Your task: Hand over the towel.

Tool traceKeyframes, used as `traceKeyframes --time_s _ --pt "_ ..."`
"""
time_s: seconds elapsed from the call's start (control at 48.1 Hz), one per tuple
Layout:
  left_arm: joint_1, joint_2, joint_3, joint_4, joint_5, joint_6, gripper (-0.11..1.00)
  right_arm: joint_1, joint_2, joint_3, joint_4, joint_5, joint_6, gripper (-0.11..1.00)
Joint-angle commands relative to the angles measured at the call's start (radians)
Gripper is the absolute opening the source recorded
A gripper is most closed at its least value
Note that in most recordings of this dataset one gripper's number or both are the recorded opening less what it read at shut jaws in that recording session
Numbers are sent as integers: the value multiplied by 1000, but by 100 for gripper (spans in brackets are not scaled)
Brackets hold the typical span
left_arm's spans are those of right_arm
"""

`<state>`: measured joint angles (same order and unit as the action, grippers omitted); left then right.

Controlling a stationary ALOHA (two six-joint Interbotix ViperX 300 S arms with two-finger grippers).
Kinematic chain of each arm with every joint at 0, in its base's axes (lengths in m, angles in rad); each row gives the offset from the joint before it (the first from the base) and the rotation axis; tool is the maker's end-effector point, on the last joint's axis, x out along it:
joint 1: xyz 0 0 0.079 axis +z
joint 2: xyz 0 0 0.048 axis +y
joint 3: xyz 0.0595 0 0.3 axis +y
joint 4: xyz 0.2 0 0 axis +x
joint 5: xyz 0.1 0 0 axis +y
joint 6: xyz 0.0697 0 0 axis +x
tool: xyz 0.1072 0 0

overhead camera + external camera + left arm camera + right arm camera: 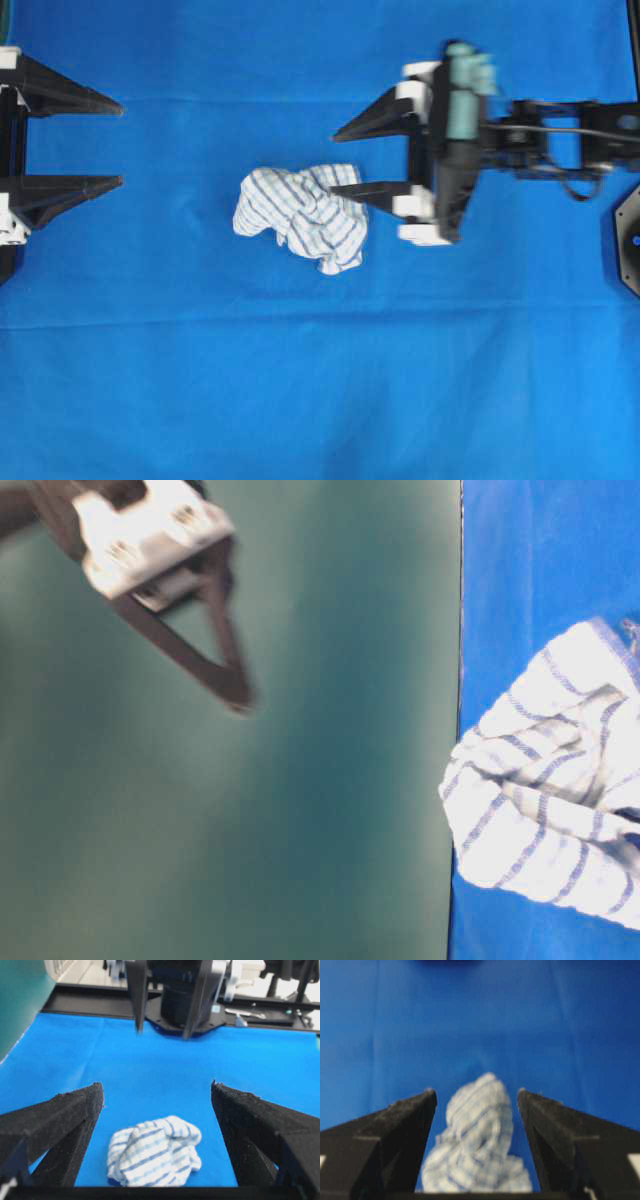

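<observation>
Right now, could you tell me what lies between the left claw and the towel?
Only bare blue cloth; overhead, nothing sits between the open left claw and the towel.

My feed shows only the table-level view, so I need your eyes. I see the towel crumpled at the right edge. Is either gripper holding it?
Observer: No. Overhead, the towel lies loose on the blue cloth, between the two arms.
Operator: Is the right gripper open?
Observer: Yes. The right gripper has its jaws wide apart. One jaw overlaps the towel's right edge in the overhead view, and nothing is clamped.
Operator: And the left one?
Observer: The left gripper is open too. It sits at the left edge of the overhead view, apart from the towel.
</observation>
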<state>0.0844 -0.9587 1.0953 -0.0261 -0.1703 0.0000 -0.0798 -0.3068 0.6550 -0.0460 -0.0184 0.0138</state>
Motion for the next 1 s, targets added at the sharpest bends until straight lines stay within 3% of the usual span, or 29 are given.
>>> traceKeyframes --time_s 0.0,0.166,0.27,0.748,0.977 --pt "-2 8 -9 -2 -9 0 92 2 -84 40 -5 -100 -2 69" --pt "-2 8 -6 -2 -11 0 92 2 -158 150 -5 -278 -2 69" --pt "-2 8 -3 -2 -9 0 92 2 -170 183 -3 -324 -2 69" --pt "-2 6 2 -2 -8 -5 91 2 -178 195 3 -313 8 69" --pt "-15 -66 -6 -2 35 11 91 5 -302 247 14 -256 9 69"
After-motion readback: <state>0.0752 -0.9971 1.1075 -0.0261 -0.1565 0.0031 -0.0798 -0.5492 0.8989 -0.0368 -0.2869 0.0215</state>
